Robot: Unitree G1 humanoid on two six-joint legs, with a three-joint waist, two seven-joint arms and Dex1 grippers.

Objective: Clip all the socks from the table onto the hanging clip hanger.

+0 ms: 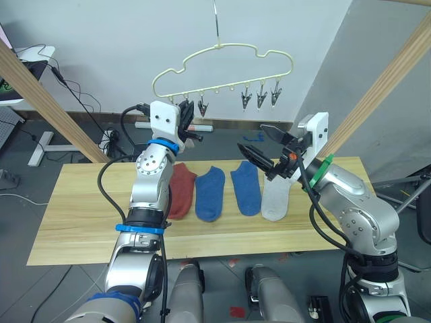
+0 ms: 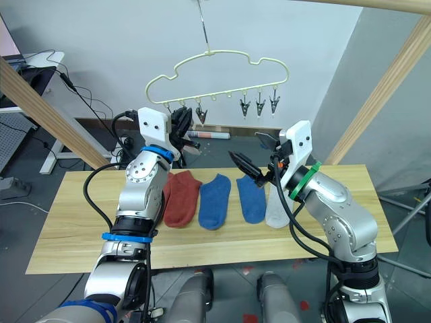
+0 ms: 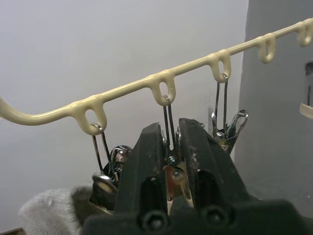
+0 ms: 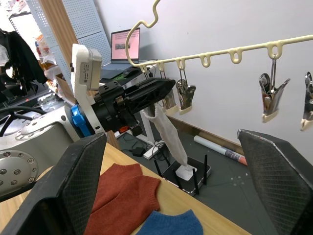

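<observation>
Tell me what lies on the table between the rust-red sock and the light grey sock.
Two blue socks lie side by side, seen in the left eye view.

Even, bright indoor light; the long light wooden plank table [image 1: 81,222] shows only faint, soft shadows; the pale grey wall behind is evenly lit, without glare; the black gripper fingers [image 3: 146,171] (very close in the left wrist view) look soft and dark.

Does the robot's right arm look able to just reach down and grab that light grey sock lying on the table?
Probably yes. The right gripper hovers with jaws open well above the light grey sock, which lies flat on the table with nothing over it; the blue sock beside it hardly crowds it.
</observation>
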